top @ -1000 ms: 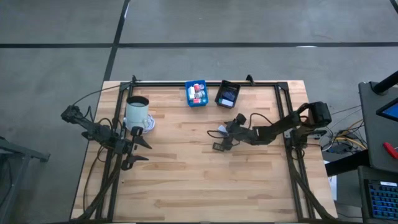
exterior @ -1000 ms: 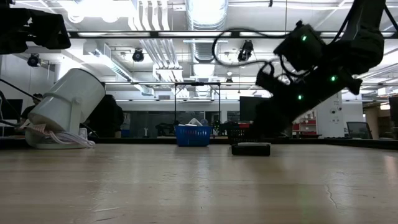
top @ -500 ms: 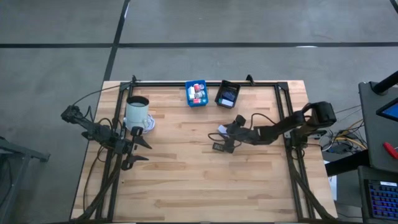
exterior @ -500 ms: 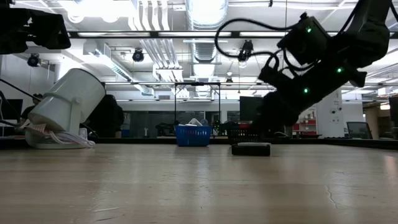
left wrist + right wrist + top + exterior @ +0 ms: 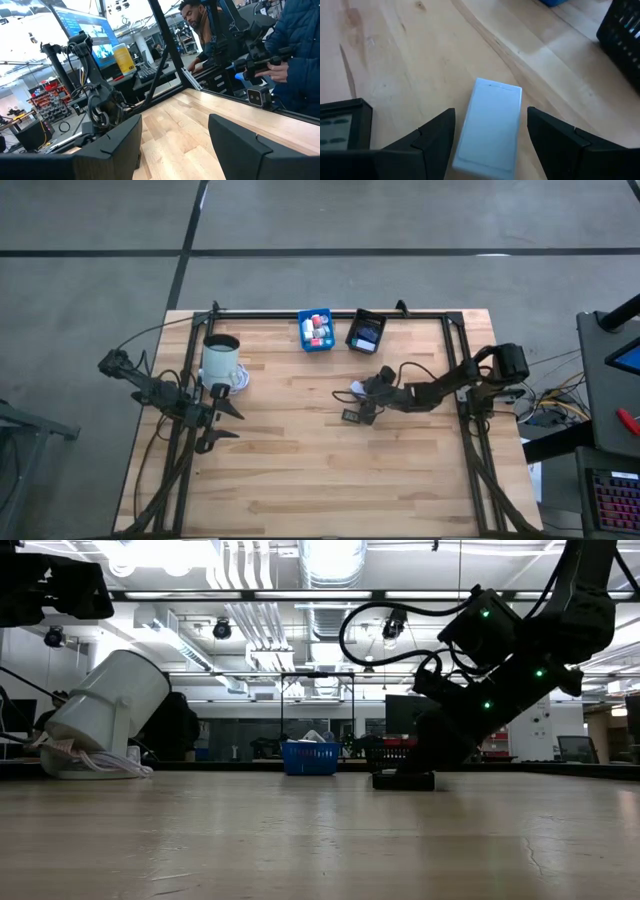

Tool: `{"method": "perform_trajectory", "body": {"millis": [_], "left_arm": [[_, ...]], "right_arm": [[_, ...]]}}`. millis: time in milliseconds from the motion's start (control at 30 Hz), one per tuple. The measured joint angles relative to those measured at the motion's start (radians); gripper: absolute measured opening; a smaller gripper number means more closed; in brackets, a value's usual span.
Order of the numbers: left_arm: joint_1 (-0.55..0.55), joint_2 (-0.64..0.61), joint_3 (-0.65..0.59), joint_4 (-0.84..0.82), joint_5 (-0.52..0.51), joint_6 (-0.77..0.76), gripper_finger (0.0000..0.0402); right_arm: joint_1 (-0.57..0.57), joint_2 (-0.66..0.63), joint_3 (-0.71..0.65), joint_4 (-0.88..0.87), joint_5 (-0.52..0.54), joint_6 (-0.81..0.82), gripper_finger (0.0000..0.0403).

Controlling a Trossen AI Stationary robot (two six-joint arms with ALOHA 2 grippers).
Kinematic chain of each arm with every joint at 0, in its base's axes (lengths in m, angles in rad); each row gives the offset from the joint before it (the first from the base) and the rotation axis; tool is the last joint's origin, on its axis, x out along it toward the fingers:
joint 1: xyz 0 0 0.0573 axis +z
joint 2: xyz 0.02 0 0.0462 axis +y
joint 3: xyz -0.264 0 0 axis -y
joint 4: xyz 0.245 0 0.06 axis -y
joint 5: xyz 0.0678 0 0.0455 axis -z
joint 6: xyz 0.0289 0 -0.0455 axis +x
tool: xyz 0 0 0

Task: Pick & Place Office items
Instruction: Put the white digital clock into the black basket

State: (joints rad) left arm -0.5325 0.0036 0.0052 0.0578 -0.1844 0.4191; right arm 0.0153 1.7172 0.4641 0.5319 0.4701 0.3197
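A flat white rectangle (image 5: pixel 492 122) lies on the wood near the table's middle, between the fingers of my right gripper (image 5: pixel 492 145). The gripper is open and slants down over it, with a narrow gap showing on each side. The same rectangle (image 5: pixel 352 387) shows by the gripper (image 5: pixel 360 394) in the high view. A flat black rectangle (image 5: pixel 340 125) lies just beside it, toward the near edge (image 5: pixel 351 417). My left gripper (image 5: pixel 175 145) waits open and level at the table's left edge (image 5: pixel 226 423).
A blue bin (image 5: pixel 316 330) with several small pieces and a black bin (image 5: pixel 366 331) stand at the far edge. A white lamp-like cylinder leans tilted at the far left, near my left arm. People stand beyond the table (image 5: pixel 300 50). Bare wood lies toward the near edge.
My right gripper has turned a little at the wrist and tipped slightly lower over the white rectangle, its fingers still apart. The rectangles have not moved.
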Motion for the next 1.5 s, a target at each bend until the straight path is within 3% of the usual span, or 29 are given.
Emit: {"method": "perform_trajectory", "body": {"millis": [433,833,1500], "left_arm": [[0.000,0.000,0.000,0.000,0.000,0.000,0.0234],[0.000,0.000,0.000,0.000,0.000,0.000,0.0234],[0.000,0.000,0.000,0.000,0.000,0.000,0.0234]], "right_arm": [[-0.003,0.000,0.000,-0.004,-0.031,0.014,0.0219],[-0.003,0.000,0.000,-0.001,-0.053,0.014,0.0152],[-0.003,-0.038,0.001,0.000,-0.056,-0.017,0.0161]]}}
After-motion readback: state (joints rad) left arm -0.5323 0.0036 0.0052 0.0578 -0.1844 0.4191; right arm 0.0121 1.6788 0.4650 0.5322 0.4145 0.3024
